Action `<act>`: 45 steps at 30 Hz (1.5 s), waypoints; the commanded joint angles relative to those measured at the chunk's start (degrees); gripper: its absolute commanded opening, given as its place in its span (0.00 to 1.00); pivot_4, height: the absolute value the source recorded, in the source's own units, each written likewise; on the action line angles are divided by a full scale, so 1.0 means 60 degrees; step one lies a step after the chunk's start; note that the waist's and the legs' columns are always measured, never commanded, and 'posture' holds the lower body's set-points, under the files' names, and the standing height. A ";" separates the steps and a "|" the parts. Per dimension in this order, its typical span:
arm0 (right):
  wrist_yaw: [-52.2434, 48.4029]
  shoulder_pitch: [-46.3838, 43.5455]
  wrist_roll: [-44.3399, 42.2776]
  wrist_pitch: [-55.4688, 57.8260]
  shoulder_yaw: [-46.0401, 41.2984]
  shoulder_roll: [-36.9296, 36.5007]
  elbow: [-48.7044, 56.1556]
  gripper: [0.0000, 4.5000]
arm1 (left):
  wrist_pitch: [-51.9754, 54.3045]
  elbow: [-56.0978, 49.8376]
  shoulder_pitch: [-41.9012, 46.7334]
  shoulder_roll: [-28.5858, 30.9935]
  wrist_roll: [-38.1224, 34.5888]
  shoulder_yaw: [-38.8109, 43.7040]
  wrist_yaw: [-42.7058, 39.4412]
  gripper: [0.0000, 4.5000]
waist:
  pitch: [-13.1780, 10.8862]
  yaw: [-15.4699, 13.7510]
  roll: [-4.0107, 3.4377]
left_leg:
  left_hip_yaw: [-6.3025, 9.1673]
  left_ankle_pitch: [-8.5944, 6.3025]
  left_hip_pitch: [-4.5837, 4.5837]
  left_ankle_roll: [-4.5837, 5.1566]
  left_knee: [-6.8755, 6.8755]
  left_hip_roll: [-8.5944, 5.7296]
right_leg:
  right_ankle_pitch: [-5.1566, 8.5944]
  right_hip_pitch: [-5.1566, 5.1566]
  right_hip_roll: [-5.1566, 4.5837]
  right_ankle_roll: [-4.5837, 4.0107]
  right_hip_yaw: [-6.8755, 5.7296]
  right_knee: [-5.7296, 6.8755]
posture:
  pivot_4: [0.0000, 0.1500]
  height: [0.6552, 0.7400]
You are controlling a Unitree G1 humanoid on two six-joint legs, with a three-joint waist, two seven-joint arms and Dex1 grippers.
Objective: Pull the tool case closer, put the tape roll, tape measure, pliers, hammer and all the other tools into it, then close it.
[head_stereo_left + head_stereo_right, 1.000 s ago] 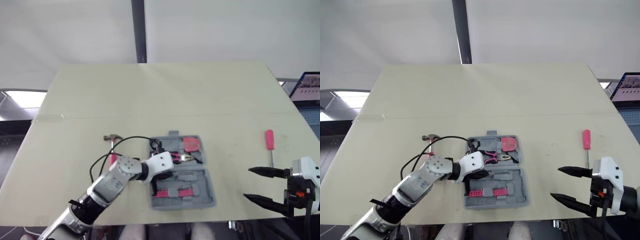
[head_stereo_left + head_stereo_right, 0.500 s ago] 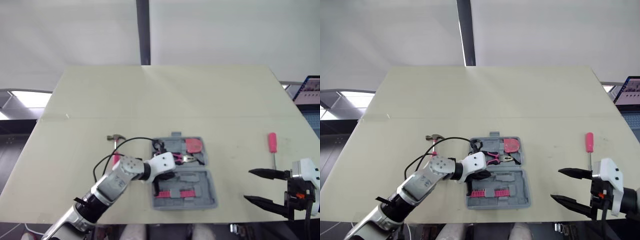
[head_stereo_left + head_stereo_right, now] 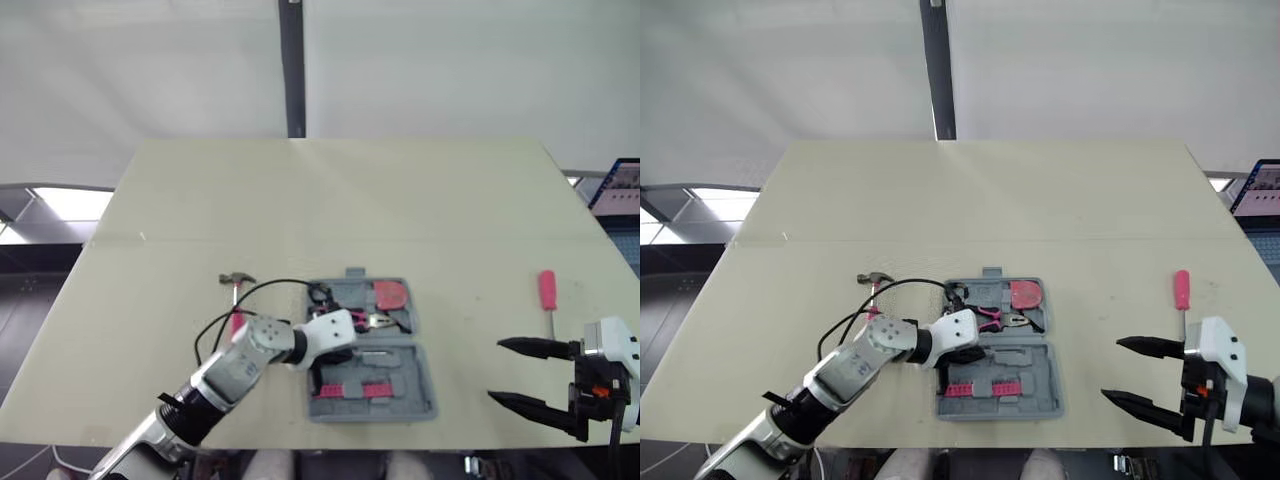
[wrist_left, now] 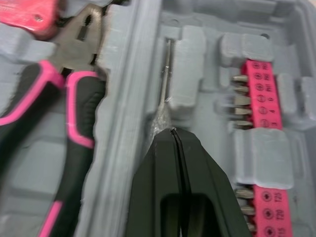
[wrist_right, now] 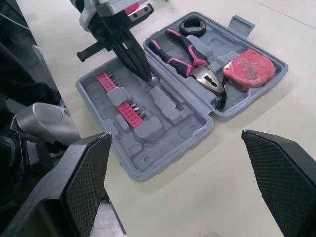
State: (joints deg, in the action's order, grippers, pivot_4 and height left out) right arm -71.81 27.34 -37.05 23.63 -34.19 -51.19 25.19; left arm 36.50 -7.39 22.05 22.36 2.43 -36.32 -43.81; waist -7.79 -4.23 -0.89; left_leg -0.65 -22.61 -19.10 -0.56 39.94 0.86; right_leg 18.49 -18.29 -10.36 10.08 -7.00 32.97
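Observation:
The grey tool case (image 3: 428, 392) lies open in the middle of the table. Its far half holds a black tape roll (image 5: 192, 25), pink-handled pliers (image 5: 190, 57) and a pink tape measure (image 5: 252, 66). Pink bit strips (image 4: 259, 98) sit in the near half. My left gripper (image 4: 172, 132) is shut, its tip down in the near half against a thin metal shaft (image 4: 166, 69). A hammer (image 3: 235, 292) lies just left of the case. Far to the right lies a pink screwdriver (image 3: 546, 294). My right gripper (image 3: 495, 368) hangs open in front of the screwdriver, holding nothing.
The pale table (image 3: 330, 200) stretches bare behind the case. Its front edge runs close under the case and under my right gripper. A laptop screen (image 3: 622, 185) shows past the table's right edge.
The whole picture has shifted a little, so the camera moved. My left gripper stays at the same spot in the case. The right gripper and the tools have not moved.

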 commanded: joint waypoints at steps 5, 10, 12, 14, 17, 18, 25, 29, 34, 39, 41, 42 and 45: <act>-0.0069 -0.0071 -0.0072 -0.0086 -0.0239 -0.0065 0.0117 1.00 | 0.0524 0.1247 -0.0588 0.0124 0.0378 -0.0548 -0.0035 0.01 | 0.0010 0.0076 -0.0015 | -0.0009 0.0000 -0.0002 -0.0001 -0.0028 0.0006 | 0.0000 0.0012 0.0006 0.0000 0.0004 -0.0012 | 1.00 1.00; -0.0007 -0.0202 -0.0038 -0.0074 -0.0123 -0.0055 0.0090 1.00 | 0.0588 0.0522 -0.0774 0.0118 -0.0120 0.0442 0.0066 0.01 | 0.0009 0.0129 -0.0016 | -0.0006 0.0001 0.0000 -0.0001 -0.0028 0.0008 | 0.0000 0.0009 0.0007 0.0000 0.0003 -0.0015 | 1.00 1.00; -0.0003 -0.0251 -0.0014 -0.0077 -0.0098 -0.0038 0.0071 1.00 | 0.0727 -0.0122 -0.0919 0.0039 -0.0496 0.1115 0.0166 0.01 | -0.0007 0.0205 -0.0023 | -0.0005 0.0001 -0.0001 -0.0002 -0.0030 0.0010 | 0.0000 -0.0005 0.0007 0.0001 0.0002 -0.0014 | 1.00 1.00; -0.0012 -0.0322 0.0014 -0.0103 -0.0042 -0.0022 0.0012 1.00 | 0.0919 -0.0983 -0.1114 0.0073 -0.0881 0.1786 0.0243 0.01 | -0.0040 0.0269 -0.0046 | -0.0002 0.0003 -0.0007 -0.0005 -0.0031 0.0017 | 0.0001 -0.0028 0.0013 0.0001 -0.0002 -0.0007 | 1.00 1.00; -0.0014 -0.0467 0.0046 -0.0147 0.0108 0.0006 -0.0075 1.00 | 0.1096 -0.2207 -0.1441 0.0179 -0.1519 0.2648 0.0186 0.01 | -0.0146 0.0340 -0.0015 | -0.0006 0.0005 -0.0015 -0.0010 -0.0036 0.0024 | 0.0001 -0.0041 0.0021 0.0001 -0.0001 -0.0006 | 1.00 1.00; -0.0021 -0.0528 0.0046 -0.0158 0.0164 0.0017 -0.0101 1.00 | 0.1161 -0.2632 -0.1562 0.0211 -0.1817 0.2975 0.0146 0.01 | -0.0188 0.0341 -0.0011 | -0.0004 0.0005 -0.0018 -0.0010 -0.0035 0.0026 | 0.0000 -0.0042 0.0021 0.0002 -0.0002 -0.0006 | 1.00 1.00; -0.0091 -0.0909 0.0070 -0.0196 0.0558 0.0009 -0.0307 1.00 | 0.0673 -0.4670 -0.2607 0.0589 -0.3304 0.5262 0.0042 0.01 | -0.0253 0.0254 -0.0005 | 0.0010 0.0005 -0.0038 -0.0010 -0.0022 0.0021 | -0.0001 -0.0048 0.0017 0.0005 -0.0002 -0.0009 | 1.00 1.00; 0.0011 -0.1192 0.0182 -0.0102 0.1090 -0.0004 -0.0466 1.00 | 0.0228 -0.5043 -0.4170 0.1559 -0.4289 0.7195 -0.0837 0.13 | -0.0276 0.0354 -0.0004 | 0.0004 0.0006 -0.0032 -0.0012 -0.0024 0.0029 | -0.0001 -0.0050 0.0021 0.0004 0.0002 -0.0006 | 1.00 1.00; 0.0089 -0.1264 0.0345 -0.0249 0.1355 0.0132 -0.0547 1.00 | -0.1463 -0.5193 -0.6419 0.1975 -0.4192 0.8444 -0.1138 0.61 | -0.0298 0.0452 0.0000 | 0.0000 0.0005 -0.0037 -0.0012 -0.0040 0.0024 | 0.0000 -0.0053 0.0020 0.0003 0.0003 -0.0024 | 1.00 1.00; 0.0019 -0.1050 0.0583 -0.0455 0.1446 0.0149 -0.0655 1.00 | -0.3014 -0.5189 -0.8212 0.1591 -0.3970 0.9208 -0.0896 0.98 | -0.0313 0.0424 0.0018 | 0.0005 0.0004 -0.0038 -0.0015 -0.0040 0.0026 | 0.0000 -0.0050 0.0020 0.0002 0.0001 -0.0030 | 1.00 1.00; -0.0010 -0.0901 0.0699 -0.0586 0.1453 0.0179 -0.0713 1.00 | -0.3269 -0.5218 -0.8809 0.1446 -0.4043 0.9374 -0.0867 0.98 | -0.0316 0.0433 0.0022 | 0.0005 0.0003 -0.0038 -0.0015 -0.0039 0.0026 | 0.0001 -0.0049 0.0020 0.0001 0.0001 -0.0030 | 1.00 1.00; -0.0014 -0.0831 0.0720 -0.0629 0.1433 0.0199 -0.0744 1.00 | -0.3468 -0.5215 -0.9194 0.1369 -0.4034 0.9441 -0.0915 0.98 | -0.0316 0.0453 0.0022 | 0.0003 0.0003 -0.0038 -0.0015 -0.0039 0.0027 | 0.0001 -0.0051 0.0020 0.0001 0.0003 -0.0030 | 1.00 1.00; 0.0004 -0.0543 0.0687 -0.0678 0.1299 0.0286 -0.0729 1.00 | -0.4692 -0.4901 -1.0868 0.0884 -0.3878 0.9952 -0.1266 0.98 | -0.0323 0.0491 0.0031 | -0.0005 0.0001 -0.0038 -0.0017 -0.0061 0.0028 | 0.0002 -0.0054 0.0020 -0.0001 0.0005 -0.0051 | 1.00 1.00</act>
State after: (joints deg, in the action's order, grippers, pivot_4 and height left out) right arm -71.55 23.28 -32.60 20.37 -25.01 -49.92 20.11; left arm 13.10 -36.99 -38.48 28.78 -21.18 20.90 -49.87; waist -9.73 -1.29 -0.70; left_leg -0.71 -22.61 -19.33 -0.66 39.52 1.04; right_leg 18.50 -18.64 -10.23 10.07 -6.98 32.63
